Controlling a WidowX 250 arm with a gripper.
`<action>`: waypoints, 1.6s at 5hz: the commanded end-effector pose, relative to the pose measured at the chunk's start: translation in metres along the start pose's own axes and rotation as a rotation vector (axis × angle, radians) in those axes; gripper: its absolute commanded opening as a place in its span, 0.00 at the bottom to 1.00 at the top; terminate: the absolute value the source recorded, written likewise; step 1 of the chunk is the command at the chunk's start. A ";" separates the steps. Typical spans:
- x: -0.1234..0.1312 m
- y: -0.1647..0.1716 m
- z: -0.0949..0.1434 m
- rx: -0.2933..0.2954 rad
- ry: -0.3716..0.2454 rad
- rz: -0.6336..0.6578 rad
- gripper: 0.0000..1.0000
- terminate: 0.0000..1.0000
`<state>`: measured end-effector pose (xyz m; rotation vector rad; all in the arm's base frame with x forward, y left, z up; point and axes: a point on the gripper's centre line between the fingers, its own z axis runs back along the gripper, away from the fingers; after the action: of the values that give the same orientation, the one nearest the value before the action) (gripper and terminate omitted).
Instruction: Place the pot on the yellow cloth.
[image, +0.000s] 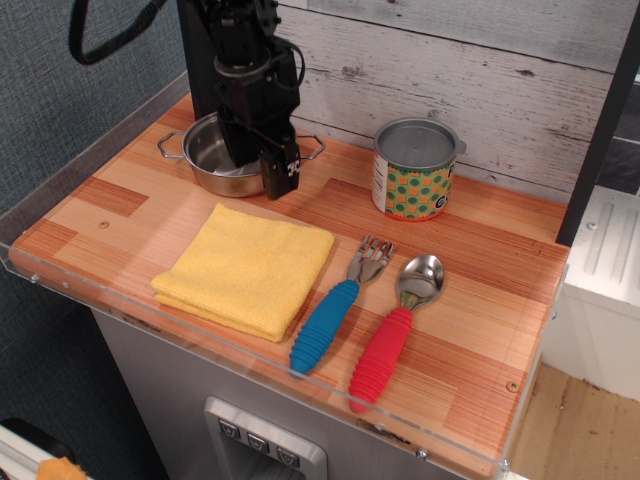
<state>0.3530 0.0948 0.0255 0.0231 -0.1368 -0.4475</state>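
The shiny steel pot (207, 152) with wire loop handles stands at the back left of the wooden counter. My black gripper (262, 172) is lowered over the pot's right rim. One finger is inside the pot and the other is outside it, with a gap between them. The pot rests on the counter. The folded yellow cloth (245, 268) lies flat in front of the pot, near the counter's front edge, with nothing on it.
A green-and-orange patterned can (414, 172) with a grey lid stands at the back right. A blue-handled fork (338, 312) and a red-handled spoon (394, 338) lie right of the cloth. A clear plastic lip (200, 335) runs along the counter's front edge.
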 end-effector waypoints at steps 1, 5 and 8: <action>0.009 0.013 0.003 0.025 0.006 -0.020 1.00 0.00; 0.012 0.012 0.029 0.082 -0.001 0.000 0.00 0.00; 0.010 -0.023 0.072 0.128 0.051 0.112 0.00 0.00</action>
<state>0.3326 0.0677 0.0718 0.1228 -0.0475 -0.3194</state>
